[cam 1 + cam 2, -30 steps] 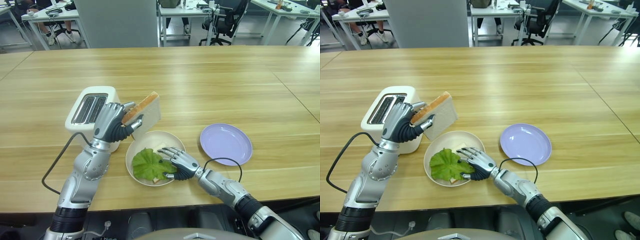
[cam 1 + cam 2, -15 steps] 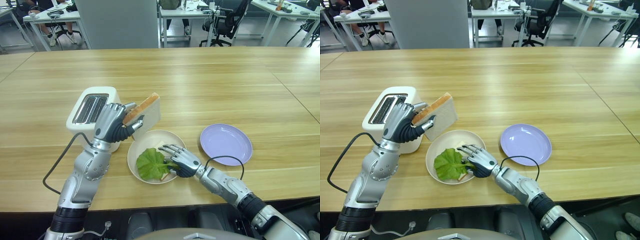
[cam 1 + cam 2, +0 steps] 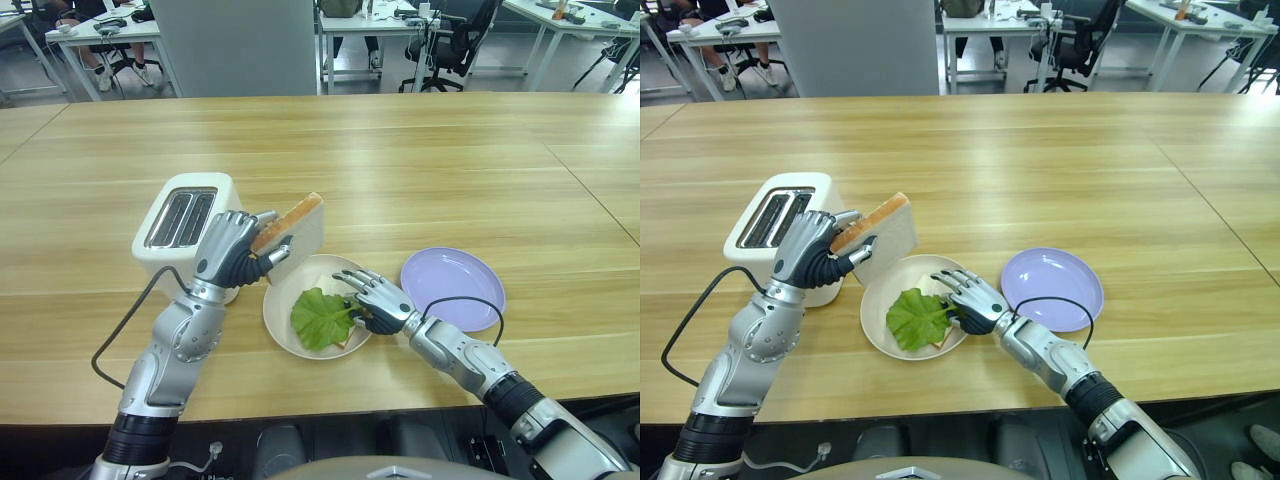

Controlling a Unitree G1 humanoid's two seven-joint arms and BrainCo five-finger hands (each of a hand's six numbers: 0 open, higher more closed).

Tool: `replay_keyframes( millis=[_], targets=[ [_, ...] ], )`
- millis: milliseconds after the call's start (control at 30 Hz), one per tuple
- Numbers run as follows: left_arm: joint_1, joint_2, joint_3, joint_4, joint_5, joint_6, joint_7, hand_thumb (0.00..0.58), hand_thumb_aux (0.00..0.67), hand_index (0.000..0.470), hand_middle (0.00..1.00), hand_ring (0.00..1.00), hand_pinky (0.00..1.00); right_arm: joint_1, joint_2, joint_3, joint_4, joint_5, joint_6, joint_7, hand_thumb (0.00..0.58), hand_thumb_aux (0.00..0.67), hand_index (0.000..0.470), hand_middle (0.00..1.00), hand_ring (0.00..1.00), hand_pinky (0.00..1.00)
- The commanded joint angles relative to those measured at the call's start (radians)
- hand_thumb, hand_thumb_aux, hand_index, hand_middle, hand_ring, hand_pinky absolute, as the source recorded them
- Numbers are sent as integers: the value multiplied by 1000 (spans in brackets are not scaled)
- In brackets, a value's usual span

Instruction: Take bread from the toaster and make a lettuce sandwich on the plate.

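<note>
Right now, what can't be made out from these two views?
Toaster slots: too dark in both views to tell whether bread is inside.
Under the lettuce: the leaf and right robot hand cover whatever lies there, both views.
Left end of the bread slice: covered by the left robot hand, both views.

1. Bright, even light from overhead fills the tabletop.
2. Soft, short shadows sit beneath the toaster, the left hand and its bread.
3. A pale sheen lies on the wood toward the far edge.
4. The metal of the hand shows small highlights.
</note>
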Motion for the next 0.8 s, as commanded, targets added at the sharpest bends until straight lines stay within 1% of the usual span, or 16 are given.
replay_keyframes(
  millis=[33, 500, 533, 567, 600, 633, 667, 700, 733, 767, 800],
  targets=[
    [4, -1, -18, 14, 7, 0, -12, 580, 670, 460, 1000, 1000, 1000, -18, -7, -20, 3, 11, 0, -6, 580, 670, 460, 0, 0, 0],
    [3, -1, -50, 46, -6, 4, -42, 580, 670, 460, 1000, 1000, 1000, -62, 12, -13, 63, -17, 23, -78, 580, 670, 460, 0, 0, 0],
    [3, -1, -51, 47, -7, 5, -45, 580, 670, 460, 1000, 1000, 1000, -64, 13, -9, 68, -21, 26, -80, 579, 649, 446, 0, 0, 0],
    [4, -1, -52, 50, -8, 4, -47, 580, 670, 460, 1000, 1000, 1000, -65, 14, -6, 73, -27, 31, -85, 579, 649, 446, 0, 0, 0],
    [4, -1, -53, 53, -12, 4, -51, 580, 670, 460, 1000, 1000, 1000, -66, 14, -4, 77, -31, 35, -86, 429, 328, 225, 0, 0, 0],
    [5, -2, -54, 55, -17, 4, -56, 580, 670, 460, 1000, 1000, 1000, -67, 13, -3, 81, -33, 37, -86, 387, 284, 195, 0, 0, 0],
    [5, -2, -55, 58, -20, 3, -59, 580, 670, 460, 1000, 1000, 1000, -67, 12, -2, 84, -35, 39, -86, 357, 255, 175, 0, 0, 0],
    [6, -3, -56, 60, -21, 2, -61, 580, 670, 460, 1000, 1000, 1000, -67, 9, 0, 87, -40, 43, -87, 140, 87, 60, 0, 0, 0],
    [6, -3, -56, 62, -25, 2, -65, 580, 670, 460, 1000, 1000, 1000, -66, 5, 1, 85, -45, 48, -88, 140, 87, 60, 0, 0, 0],
    [6, -3, -56, 64, -29, 1, -67, 580, 670, 460, 1000, 1000, 1000, -64, -2, 1, 82, -52, 55, -91, 23, 13, 9, 0, 0, 0],
    [7, -2, -57, 66, -34, 1, -71, 580, 670, 460, 1000, 1000, 1000, -63, -8, 1, 80, -57, 61, -92, 23, 13, 9, 0, 0, 0]
  ],
)
